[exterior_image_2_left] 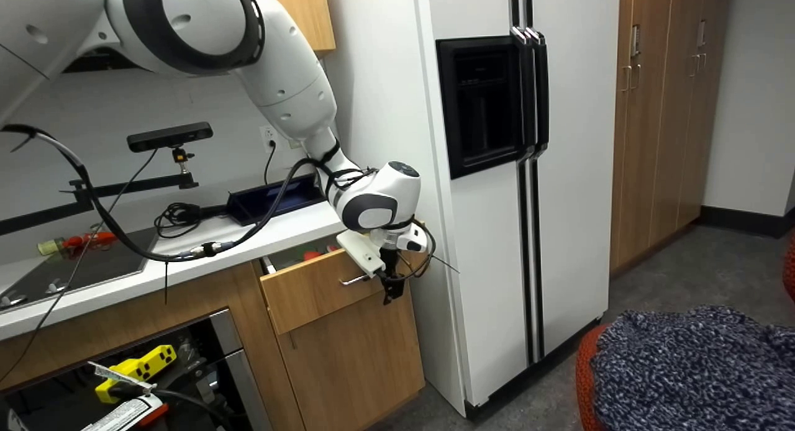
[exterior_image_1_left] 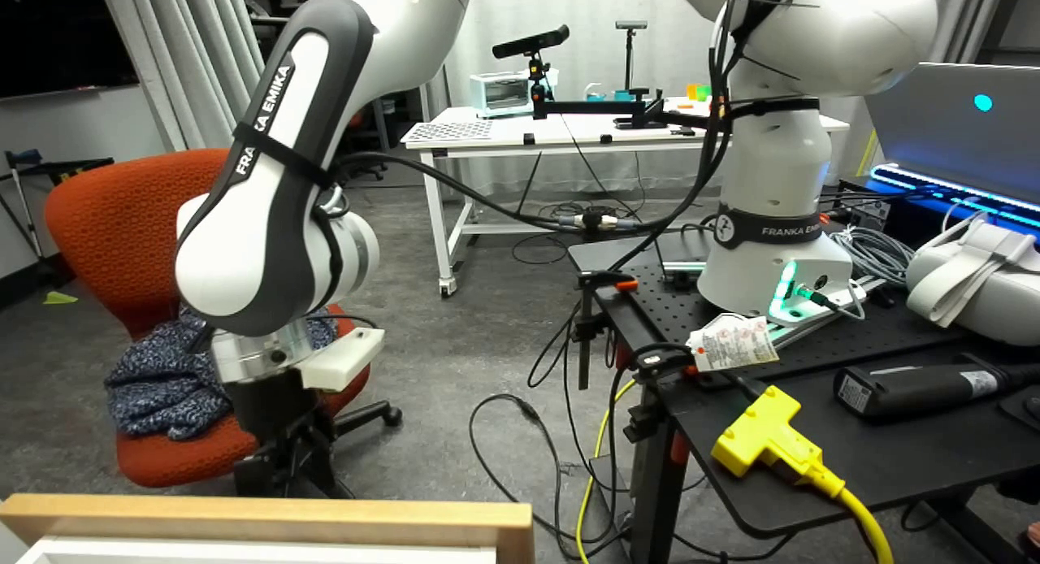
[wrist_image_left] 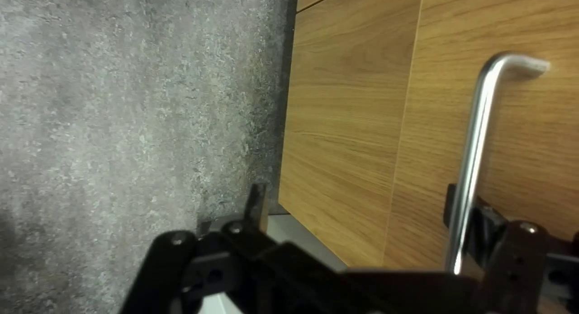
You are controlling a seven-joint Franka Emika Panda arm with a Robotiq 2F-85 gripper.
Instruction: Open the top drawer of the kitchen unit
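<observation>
The top drawer (exterior_image_2_left: 323, 288) has a wood front and stands partly open in an exterior view. Its pale wood rim (exterior_image_1_left: 268, 511) and part of its white inside show at the bottom of an exterior view. A silver bar handle (wrist_image_left: 472, 160) is on the drawer front in the wrist view; it also shows in an exterior view (exterior_image_2_left: 353, 281). My gripper (wrist_image_left: 355, 203) is open with its fingers wide apart. One finger passes behind the handle, between bar and front; the other is well away over the floor. The gripper also shows beside the handle in an exterior view (exterior_image_2_left: 392, 288).
A white fridge (exterior_image_2_left: 388, 139) stands beside the drawer unit. The cabinet door (wrist_image_left: 348, 124) is below the drawer. An orange chair (exterior_image_1_left: 134, 231) with a dark knitted cloth is behind the gripper. A white countertop (exterior_image_2_left: 248, 241) lies above the drawer. Red items (exterior_image_2_left: 312, 255) lie inside it.
</observation>
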